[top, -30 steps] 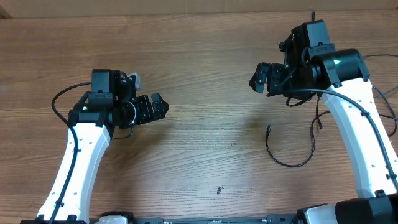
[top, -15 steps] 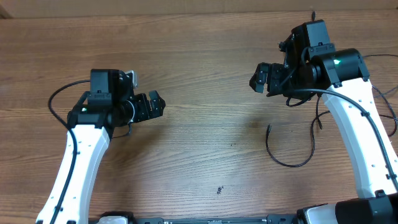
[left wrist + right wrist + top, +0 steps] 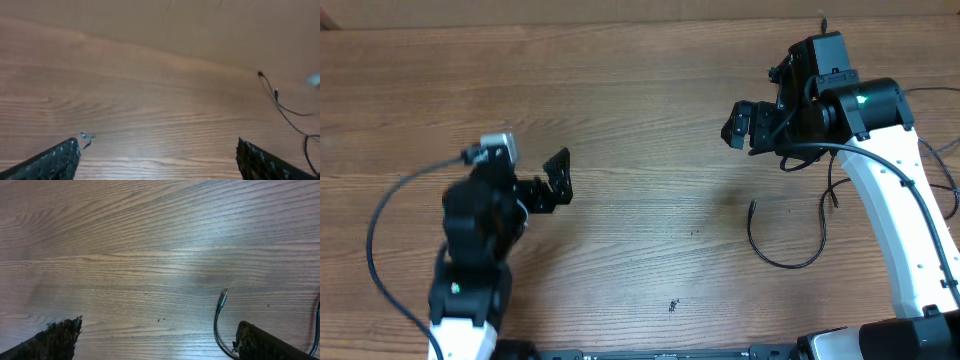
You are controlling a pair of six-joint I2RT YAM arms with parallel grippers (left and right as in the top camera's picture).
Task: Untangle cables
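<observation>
Swinging my left gripper back toward 8 o'clock, right gripper staying put; both spread, empty; cables at 4 o'clock lying untouched.

Bare wood table runs wide between my two arms, so the middle strip is open for a pass from either side. The left gripper, jaws spread, faces clear tabletop. On the right, a thin black cable lies in a loose loop on the wood, below the right gripper and just beside the right arm. The arm itself blocks reach from that edge.
</observation>
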